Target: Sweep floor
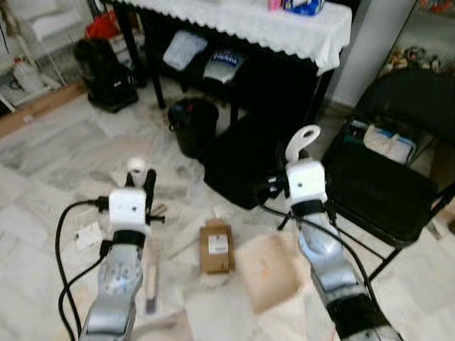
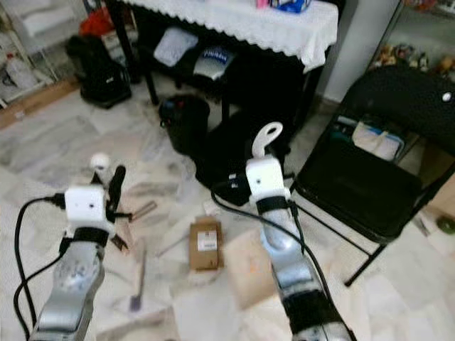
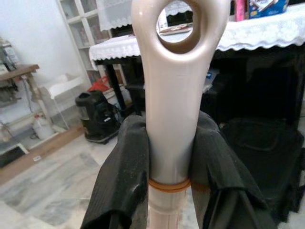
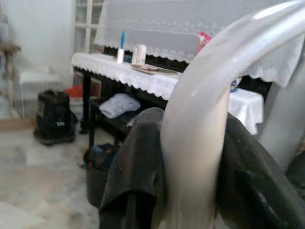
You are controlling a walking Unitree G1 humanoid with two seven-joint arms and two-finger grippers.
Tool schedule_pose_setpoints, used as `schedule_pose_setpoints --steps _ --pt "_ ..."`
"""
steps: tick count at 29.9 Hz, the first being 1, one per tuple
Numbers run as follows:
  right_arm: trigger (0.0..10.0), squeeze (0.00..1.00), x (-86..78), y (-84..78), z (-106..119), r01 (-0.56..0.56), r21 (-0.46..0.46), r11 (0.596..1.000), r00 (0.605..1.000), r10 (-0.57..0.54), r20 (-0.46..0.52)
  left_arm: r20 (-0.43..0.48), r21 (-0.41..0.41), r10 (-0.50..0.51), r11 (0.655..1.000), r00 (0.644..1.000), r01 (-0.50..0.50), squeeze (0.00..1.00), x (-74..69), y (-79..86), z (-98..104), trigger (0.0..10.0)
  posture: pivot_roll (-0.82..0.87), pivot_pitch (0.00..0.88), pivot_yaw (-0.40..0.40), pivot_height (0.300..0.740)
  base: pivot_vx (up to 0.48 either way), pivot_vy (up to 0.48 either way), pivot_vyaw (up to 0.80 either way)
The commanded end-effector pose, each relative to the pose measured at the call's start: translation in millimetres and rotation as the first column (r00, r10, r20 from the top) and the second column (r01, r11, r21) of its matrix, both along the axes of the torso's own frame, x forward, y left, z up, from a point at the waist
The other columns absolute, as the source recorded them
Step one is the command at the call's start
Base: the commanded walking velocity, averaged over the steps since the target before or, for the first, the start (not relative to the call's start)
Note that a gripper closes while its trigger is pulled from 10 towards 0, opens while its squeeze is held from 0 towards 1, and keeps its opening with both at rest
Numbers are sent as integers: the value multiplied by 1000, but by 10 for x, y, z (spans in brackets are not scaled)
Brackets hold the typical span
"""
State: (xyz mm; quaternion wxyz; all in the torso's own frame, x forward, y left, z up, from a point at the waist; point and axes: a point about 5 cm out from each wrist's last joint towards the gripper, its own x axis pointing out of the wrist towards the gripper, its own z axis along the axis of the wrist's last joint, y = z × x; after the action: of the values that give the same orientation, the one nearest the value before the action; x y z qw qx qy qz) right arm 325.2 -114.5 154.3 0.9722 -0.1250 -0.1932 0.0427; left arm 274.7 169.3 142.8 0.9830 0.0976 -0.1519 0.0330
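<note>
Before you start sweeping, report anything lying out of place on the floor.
A flattened brown cardboard box lies on the marble floor between the two arms, with the tan dustpan beside it. The box looks like litter. A black bin stands just beyond, beside the black table.

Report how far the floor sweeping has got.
Done: both tools are picked up. The left claw is shut on a cream handle with a hanging hole; the right claw is shut on a curved white handle.

In hand: both arms are held out over the marble floor.

Left: most of it. A brown cardboard box and paper scraps lie ungathered on the floor.
</note>
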Motion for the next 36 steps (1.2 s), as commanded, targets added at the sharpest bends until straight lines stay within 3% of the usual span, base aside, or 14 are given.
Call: schedule_pose_setpoints --steps 1,9,31,36 --pt "10000 0 -2 -48 81 6 -24 1000 999 -5 43 39 16 0 1000 999 -1 0 -14 -12 64 10000 91 122 25 740 345 0 0" --pt "10000 0 -7 -40 82 1 -55 998 999 1 47 40 14 -3 1000 999 2 0 -6 -18 66 10000 87 123 26 740 344 0 108" --pt "10000 0 -19 -54 32 10 -24 1000 1000 -9 24 40 15 -8 1000 999 8 0 9 -12 77 10000 85 139 35 740 321 0 21" --pt "10000 0 -20 -75 -5 27 -25 999 1000 -27 12 39 13 -17 1000 999 16 0 8 -13 75 10000 87 141 38 740 0 0 0"
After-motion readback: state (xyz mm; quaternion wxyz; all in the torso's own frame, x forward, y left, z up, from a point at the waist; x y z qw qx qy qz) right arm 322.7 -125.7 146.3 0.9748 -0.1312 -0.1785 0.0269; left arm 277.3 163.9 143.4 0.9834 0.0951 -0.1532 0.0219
